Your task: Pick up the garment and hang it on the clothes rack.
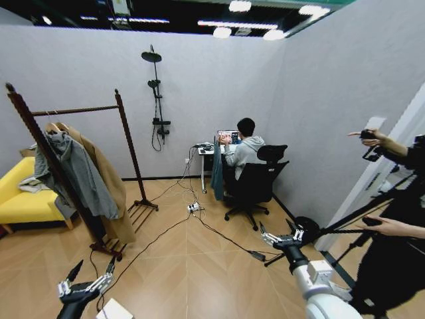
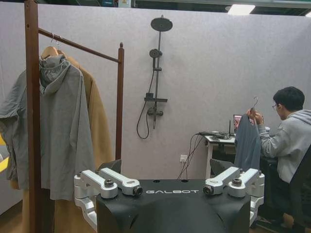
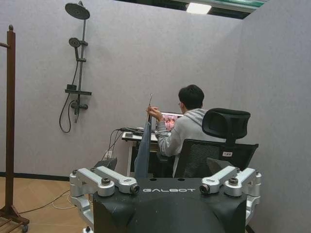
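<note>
The garment (image 1: 216, 174), dark teal-blue, hangs from a hanger that a seated person's hand holds up beside a small desk at the far wall. It also shows in the left wrist view (image 2: 247, 148) and the right wrist view (image 3: 143, 151). The clothes rack (image 1: 80, 110), of dark reddish wood, stands at the left with its post close in the left wrist view (image 2: 32, 121). My left gripper (image 1: 91, 271) hovers low at the bottom left, open with nothing in it (image 2: 170, 187). My right gripper (image 1: 276, 230) is open at the lower right, far from the garment (image 3: 165, 185).
A grey hooded jacket (image 1: 73, 174) and a tan coat (image 1: 111, 193) hang on the rack. A yellow sofa (image 1: 16, 196) sits behind it. Cables and a power strip (image 1: 194, 207) cross the floor. An office chair (image 1: 255, 183) holds the person; a tripod (image 1: 362, 216) and another person stand right.
</note>
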Available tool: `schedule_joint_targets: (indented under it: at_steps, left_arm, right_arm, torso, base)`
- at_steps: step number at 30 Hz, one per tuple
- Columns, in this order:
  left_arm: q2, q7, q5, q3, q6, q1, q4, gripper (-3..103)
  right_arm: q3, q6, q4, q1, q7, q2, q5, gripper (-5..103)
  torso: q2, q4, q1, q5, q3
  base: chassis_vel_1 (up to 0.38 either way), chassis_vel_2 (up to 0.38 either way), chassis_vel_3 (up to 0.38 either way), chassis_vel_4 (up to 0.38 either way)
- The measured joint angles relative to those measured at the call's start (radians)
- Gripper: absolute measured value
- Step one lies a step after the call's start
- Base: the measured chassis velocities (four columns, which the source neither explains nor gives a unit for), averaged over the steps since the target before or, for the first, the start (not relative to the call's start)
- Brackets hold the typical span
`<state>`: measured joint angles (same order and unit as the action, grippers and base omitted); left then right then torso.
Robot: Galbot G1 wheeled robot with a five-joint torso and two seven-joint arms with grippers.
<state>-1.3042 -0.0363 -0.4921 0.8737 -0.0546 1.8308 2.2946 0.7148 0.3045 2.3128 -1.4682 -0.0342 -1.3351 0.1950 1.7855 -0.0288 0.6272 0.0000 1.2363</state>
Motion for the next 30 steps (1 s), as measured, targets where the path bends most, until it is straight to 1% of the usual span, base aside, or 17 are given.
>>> schedule_joint_targets:
  at_steps: [9, 14, 21, 22, 30]
  left_arm:
    - [0.0, 0.0, 0.0, 0.0, 0.0, 0.0, 0.0, 100]
    - [0.0, 0.0, 0.0, 0.0, 0.0, 0.0, 0.0, 100]
    - [0.0, 0.0, 0.0, 0.0, 0.0, 0.0, 0.0, 100]
    - [0.0, 0.0, 0.0, 0.0, 0.0, 0.0, 0.0, 100]
    - [0.0, 0.0, 0.0, 0.0, 0.0, 0.0, 0.0, 100]
  right_arm:
    - [0.007, 0.009, -0.002, 0.002, -0.013, 0.014, 0.019, 100]
    - [0.009, 0.009, -0.004, 0.011, -0.014, 0.021, 0.035, 100]
    - [0.004, 0.004, -0.006, 0.013, -0.014, 0.015, 0.037, 100]
    - [0.004, 0.002, -0.006, 0.012, -0.014, 0.014, 0.037, 100]
    - [0.004, 0.0, 0.001, 0.008, -0.014, 0.012, 0.037, 100]
  torso:
    - [0.0, -0.0001, 0.0, 0.0, 0.0]
    - [0.0, 0.0, 0.0, -0.0002, 0.0]
    - [0.0, 0.0001, 0.0, 0.0003, 0.0]
    - [0.0, -0.0001, 0.0, -0.0004, 0.0]
    - [0.0, 0.0001, 0.0, 0.0003, 0.0]
  base:
    - [0.0, 0.0, 0.0, 0.0]
    - [-0.086, 0.077, 0.075, -0.078]
    - [-0.189, 0.201, 0.185, -0.185]
    - [-0.253, 0.241, 0.217, -0.243]
    - [-0.273, 0.271, 0.248, -0.276]
